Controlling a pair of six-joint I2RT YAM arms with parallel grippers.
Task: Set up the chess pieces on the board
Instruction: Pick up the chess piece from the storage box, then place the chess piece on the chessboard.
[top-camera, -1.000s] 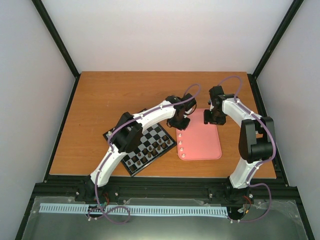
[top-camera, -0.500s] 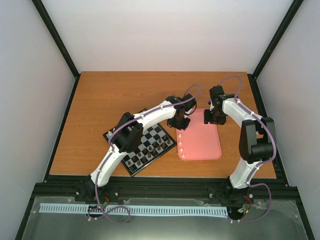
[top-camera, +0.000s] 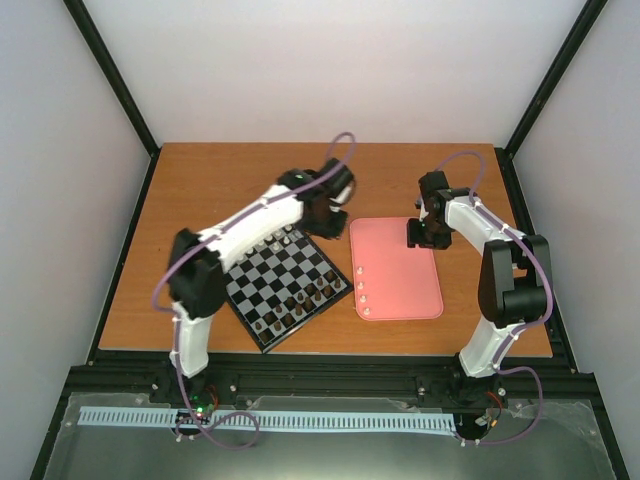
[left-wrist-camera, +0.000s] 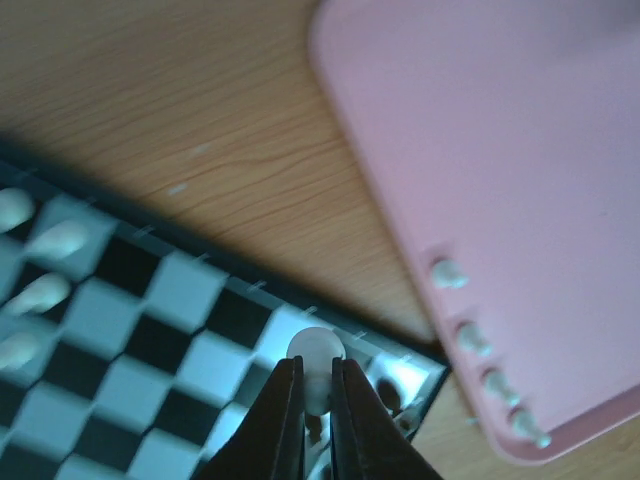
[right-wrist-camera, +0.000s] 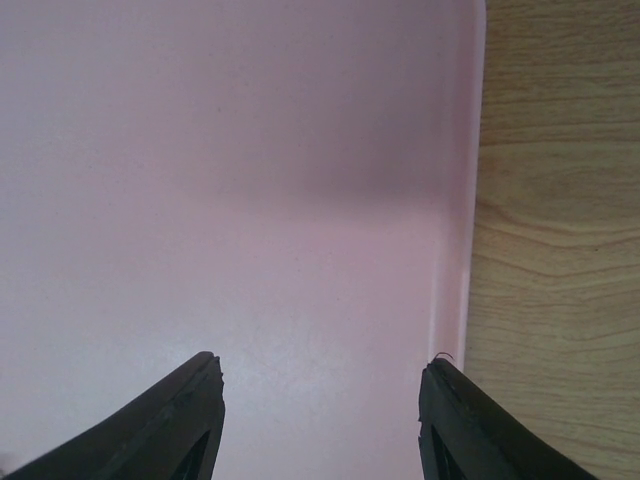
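Observation:
The black-and-silver board (top-camera: 262, 272) lies left of centre, turned at an angle. My left gripper (top-camera: 325, 203) hovers above its far right corner. In the left wrist view it (left-wrist-camera: 316, 378) is shut on a cream-white chess piece (left-wrist-camera: 316, 348) above the board's (left-wrist-camera: 150, 330) edge squares. A few white pieces (left-wrist-camera: 40, 245) stand on the board at the left. Several more white pieces (left-wrist-camera: 470, 338) line the near left edge of the pink tray (left-wrist-camera: 520, 150). My right gripper (right-wrist-camera: 322, 372) is open and empty over the tray's far right part (right-wrist-camera: 250, 150).
Dark brown pieces (top-camera: 295, 310) stand along the board's near right side. The pink tray (top-camera: 410, 275) lies just right of the board, with white pieces (top-camera: 361, 288) along its left edge. Bare wooden table (right-wrist-camera: 560, 200) shows past the tray's right rim.
My left arm has swung away from the tray's left edge, leftward and farther back, to the board's far corner. The right arm has barely moved.

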